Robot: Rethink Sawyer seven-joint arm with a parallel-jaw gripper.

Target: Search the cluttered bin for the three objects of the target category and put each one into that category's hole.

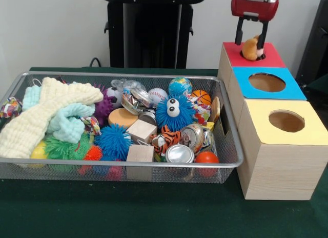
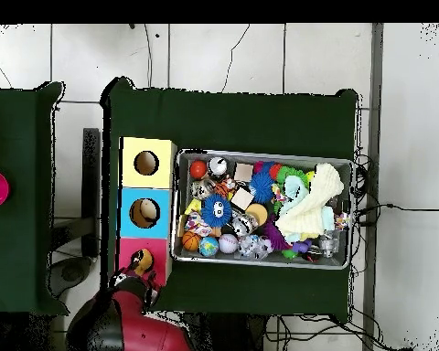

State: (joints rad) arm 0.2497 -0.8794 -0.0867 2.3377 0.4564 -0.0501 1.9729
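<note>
Silver wire-mesh bin (image 1: 225,163) is seen at left in the front view, packed with clutter on the dark green counter (image 1: 154,212). A pale yellow knitted cloth (image 1: 41,115) is draped over the bin's left end. Toward the middle, a fuzzy blue ball with googly eyes (image 1: 173,112) is set among wooden cubes (image 1: 142,130). Just below it, the tiger-striped toy (image 1: 165,139) is lodged beside crushed cans (image 1: 179,153).

Right of the bin, three boxes are lined up, touching: yellow-topped box (image 1: 279,140) nearest the camera, blue-topped box (image 1: 266,84) next, red-topped box (image 1: 253,56) farthest.

The tool (image 1: 252,43) is held over the red top, open around the tan-orange toy (image 1: 251,48), which is at the mouth of the hole (image 1: 259,57).

Overhead view: order is reversed, boxes left of the bin. The toy (image 2: 143,260) is shown over the red top, hole itself covered. Something pale is visible inside the blue box's hole (image 2: 146,212), not seen from the front. Finger detail of the tool is not resolved from above.
</note>
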